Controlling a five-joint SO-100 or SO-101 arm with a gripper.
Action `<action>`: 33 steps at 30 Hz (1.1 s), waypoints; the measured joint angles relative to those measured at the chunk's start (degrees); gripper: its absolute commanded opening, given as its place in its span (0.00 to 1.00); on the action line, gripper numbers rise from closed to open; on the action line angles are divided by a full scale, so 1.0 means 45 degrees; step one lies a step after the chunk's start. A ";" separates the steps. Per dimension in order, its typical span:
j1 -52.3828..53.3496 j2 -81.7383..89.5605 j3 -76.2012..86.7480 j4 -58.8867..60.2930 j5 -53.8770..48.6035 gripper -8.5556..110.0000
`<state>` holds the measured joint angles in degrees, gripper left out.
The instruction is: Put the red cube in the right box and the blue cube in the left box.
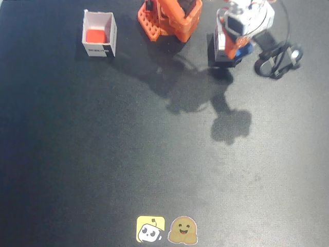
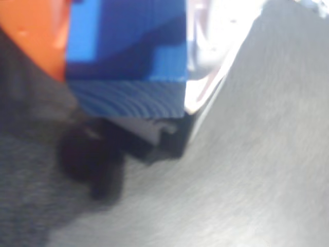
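Fixed view, left to right: red cube (image 1: 95,36) sits inside the left box (image 1: 99,49) at upper left. Arm base (image 1: 172,18) at top centre. Arm folded low at upper right, gripper (image 1: 237,50) pointing down over the right box (image 1: 218,54). Jaws clamped on blue cube (image 2: 128,56); wrist view shows it just above the box rim.

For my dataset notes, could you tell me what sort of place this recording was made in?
Probably a hobby or lab tabletop set up for robot practice: a dark mat covers the surface, with a small white box holding a red cube, and two cartoon stickers at its near edge.
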<state>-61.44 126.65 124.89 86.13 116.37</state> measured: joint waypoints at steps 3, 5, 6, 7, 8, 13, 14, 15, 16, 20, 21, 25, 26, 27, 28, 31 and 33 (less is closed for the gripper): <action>-0.0605 -0.0098 -0.0195 0.0000 0.0020 0.14; -0.1035 -0.0313 -0.0547 0.0137 0.0000 0.14; -0.1172 -0.0488 -0.0703 0.0215 0.0000 0.14; -0.1270 -0.0586 -0.0820 0.0312 0.0000 0.14; -0.1328 -0.0645 -0.0898 0.0410 0.0000 0.14; -0.1680 -0.0664 -0.0996 0.0957 0.0078 0.14; -0.1660 -0.0664 -0.0996 0.1094 0.0117 0.14; -0.1602 -0.0664 -0.0996 0.1211 0.0137 0.14; -0.1602 -0.0664 -0.0996 0.1309 0.0137 0.14; -0.1602 -0.0664 -0.0996 0.1523 0.0098 0.14; -0.1602 -0.0664 -0.0996 0.1543 0.0039 0.14; -0.1602 -0.0664 -0.0996 0.1543 -0.0137 0.14; -0.1602 -0.0664 -0.0996 0.1543 -0.0176 0.14; -0.1582 -0.0664 -0.0996 0.1543 -0.0293 0.14; -0.1523 -0.0703 -0.0918 0.1523 -0.0527 0.14; -0.0684 -0.0898 -0.0898 0.1445 -0.1562 0.14; -0.0508 -0.0918 -0.0664 0.1445 -0.1895 0.14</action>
<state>-63.72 122.52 121.90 92.64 107.84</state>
